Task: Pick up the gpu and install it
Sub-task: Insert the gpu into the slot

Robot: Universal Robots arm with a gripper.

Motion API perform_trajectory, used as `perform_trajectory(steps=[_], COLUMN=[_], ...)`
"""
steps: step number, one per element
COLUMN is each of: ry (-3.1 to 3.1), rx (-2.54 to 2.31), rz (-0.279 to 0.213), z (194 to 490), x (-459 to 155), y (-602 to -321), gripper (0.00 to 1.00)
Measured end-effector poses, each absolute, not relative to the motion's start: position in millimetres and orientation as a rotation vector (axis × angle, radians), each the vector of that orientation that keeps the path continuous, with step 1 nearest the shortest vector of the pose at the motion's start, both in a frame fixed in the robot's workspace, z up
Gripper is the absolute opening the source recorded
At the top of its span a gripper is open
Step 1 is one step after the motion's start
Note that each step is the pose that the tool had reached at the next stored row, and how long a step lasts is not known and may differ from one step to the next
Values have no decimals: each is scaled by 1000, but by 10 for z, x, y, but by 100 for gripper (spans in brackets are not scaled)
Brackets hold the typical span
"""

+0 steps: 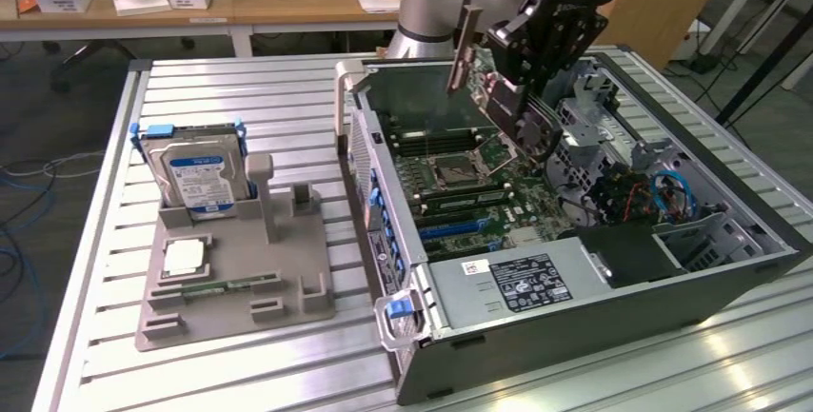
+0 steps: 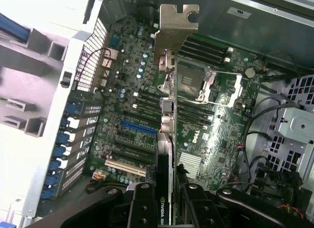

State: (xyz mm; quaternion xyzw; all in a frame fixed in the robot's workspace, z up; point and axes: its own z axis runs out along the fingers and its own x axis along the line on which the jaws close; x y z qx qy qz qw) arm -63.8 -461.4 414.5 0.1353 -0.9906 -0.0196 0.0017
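Now the gripper (image 2: 169, 204) clasps the gpu (image 2: 168, 110) above the motherboard (image 1: 473, 193) in the open case (image 1: 572, 336).

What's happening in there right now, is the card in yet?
Not yet. The gripper is clamped on the gpu, with a finger on either side of the card, and holds it edge-on above the motherboard inside the open computer case. The card is in the air over the board and sits in no slot. On the exterior view's left, the hard drive stands in the gray holder on the table.
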Motion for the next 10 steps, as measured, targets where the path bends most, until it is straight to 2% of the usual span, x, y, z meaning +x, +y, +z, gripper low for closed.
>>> perform_trajectory(steps=[10], ry=[-3097], rx=[496], rz=[-61], z=[4145], x=[-638], y=[-4614], gripper=[26])
